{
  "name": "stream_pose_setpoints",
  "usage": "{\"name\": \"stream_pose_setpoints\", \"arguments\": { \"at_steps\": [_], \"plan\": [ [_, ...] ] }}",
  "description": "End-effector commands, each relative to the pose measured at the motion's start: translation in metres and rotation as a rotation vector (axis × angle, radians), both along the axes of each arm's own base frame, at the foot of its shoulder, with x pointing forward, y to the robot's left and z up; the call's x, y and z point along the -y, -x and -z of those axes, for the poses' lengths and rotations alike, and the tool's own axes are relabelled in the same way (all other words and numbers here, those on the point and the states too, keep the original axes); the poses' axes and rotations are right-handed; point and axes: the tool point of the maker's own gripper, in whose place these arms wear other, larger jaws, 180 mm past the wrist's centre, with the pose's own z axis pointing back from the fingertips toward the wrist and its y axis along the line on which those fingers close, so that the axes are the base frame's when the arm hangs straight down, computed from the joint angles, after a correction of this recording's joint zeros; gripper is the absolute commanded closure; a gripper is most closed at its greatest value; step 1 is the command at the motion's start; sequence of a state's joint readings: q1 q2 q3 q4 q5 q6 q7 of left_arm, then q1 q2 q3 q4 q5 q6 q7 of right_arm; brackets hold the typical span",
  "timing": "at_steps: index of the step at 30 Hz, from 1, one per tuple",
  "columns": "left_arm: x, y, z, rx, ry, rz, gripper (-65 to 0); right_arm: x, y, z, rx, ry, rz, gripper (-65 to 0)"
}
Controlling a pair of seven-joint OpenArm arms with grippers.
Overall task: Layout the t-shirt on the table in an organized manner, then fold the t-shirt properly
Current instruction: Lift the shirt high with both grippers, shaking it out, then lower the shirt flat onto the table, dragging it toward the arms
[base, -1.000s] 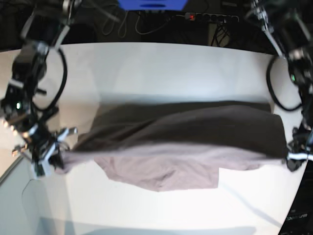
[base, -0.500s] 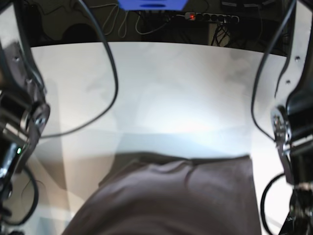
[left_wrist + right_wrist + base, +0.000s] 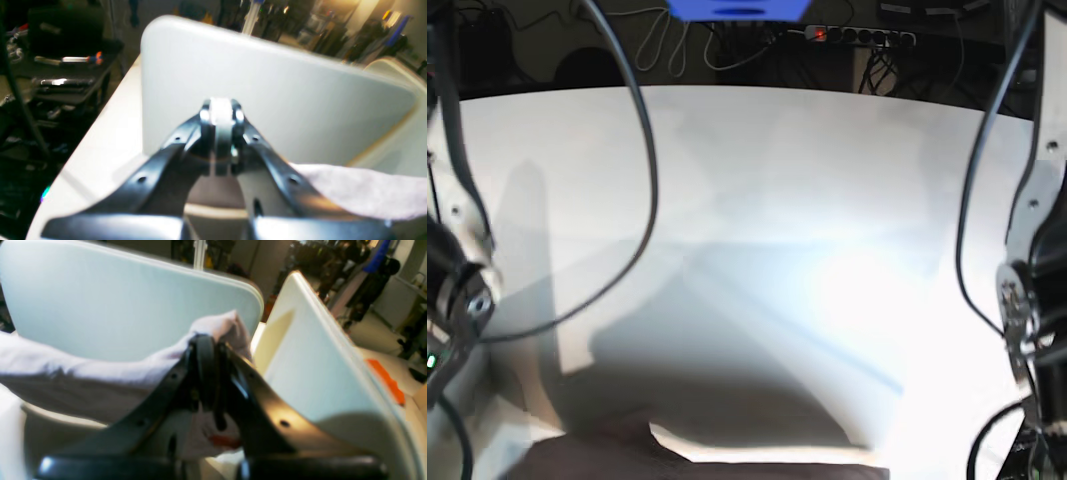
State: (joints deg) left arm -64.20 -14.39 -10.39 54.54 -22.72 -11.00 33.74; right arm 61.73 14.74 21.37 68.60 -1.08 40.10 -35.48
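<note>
The mauve-grey t-shirt (image 3: 727, 470) shows in the base view only as a strip at the bottom edge, held in the air, with its shadow on the white table (image 3: 777, 180). Neither gripper shows in that view. In the right wrist view my right gripper (image 3: 206, 343) is shut on a bunched edge of the t-shirt (image 3: 83, 373), which trails off to the left. In the left wrist view my left gripper (image 3: 218, 113) is shut, and the t-shirt (image 3: 360, 193) runs out from its jaws to the right.
My arms and their black cables (image 3: 642, 150) frame the base view's left (image 3: 457, 290) and right (image 3: 1027, 300) sides. A power strip (image 3: 857, 36) and a blue object (image 3: 737, 8) lie beyond the table's far edge. Workshop clutter fills both wrist backgrounds.
The shirt hung stretched between both grippers low over the table; both arms have carried it toward the base view's near edge, so only a sliver of it shows. Both grippers stay shut.
</note>
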Motion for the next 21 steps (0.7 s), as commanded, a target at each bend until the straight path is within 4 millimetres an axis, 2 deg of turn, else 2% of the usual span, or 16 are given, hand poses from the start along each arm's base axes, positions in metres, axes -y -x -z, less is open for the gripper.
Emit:
{"name": "stream_pose_setpoints", "arguments": {
  "at_steps": [1, 4, 6, 10, 14, 17, 19, 21],
  "plan": [
    [-0.001, 0.007, -0.028, 0.083, -0.007, 0.001, 0.0, -0.001, 0.008, -0.023, 0.077, 0.005, -0.004, 0.0],
    [0.006, 0.022, 0.0, 0.079, -0.043, 0.007, 0.0, -0.005, 0.025, 0.022, 0.033, 0.045, 0.01, 0.0],
    [0.009, 0.037, 0.029, 0.061, -0.07, 0.01, 0.0, -0.015, 0.041, 0.059, -0.006, 0.069, 0.008, 0.0],
    [-0.006, 0.069, 0.082, 0.012, -0.073, -0.026, 0.0, -0.036, 0.078, 0.129, -0.1, 0.096, -0.014, 0.0],
    [-0.018, 0.104, 0.134, -0.048, -0.008, -0.038, 0.0, -0.057, 0.124, 0.182, -0.175, 0.069, -0.076, 0.0],
    [-0.036, 0.138, 0.181, -0.123, 0.058, -0.068, 0.0, -0.073, 0.162, 0.225, -0.261, 0.023, -0.122, 0.0],
    [-0.048, 0.165, 0.22, -0.198, 0.098, -0.097, 0.0, -0.079, 0.187, 0.251, -0.326, -0.004, -0.145, 0.0],
    [-0.057, 0.189, 0.253, -0.266, 0.13, -0.118, 0.0, -0.085, 0.209, 0.272, -0.383, -0.04, -0.167, 0.0]
  ]
}}
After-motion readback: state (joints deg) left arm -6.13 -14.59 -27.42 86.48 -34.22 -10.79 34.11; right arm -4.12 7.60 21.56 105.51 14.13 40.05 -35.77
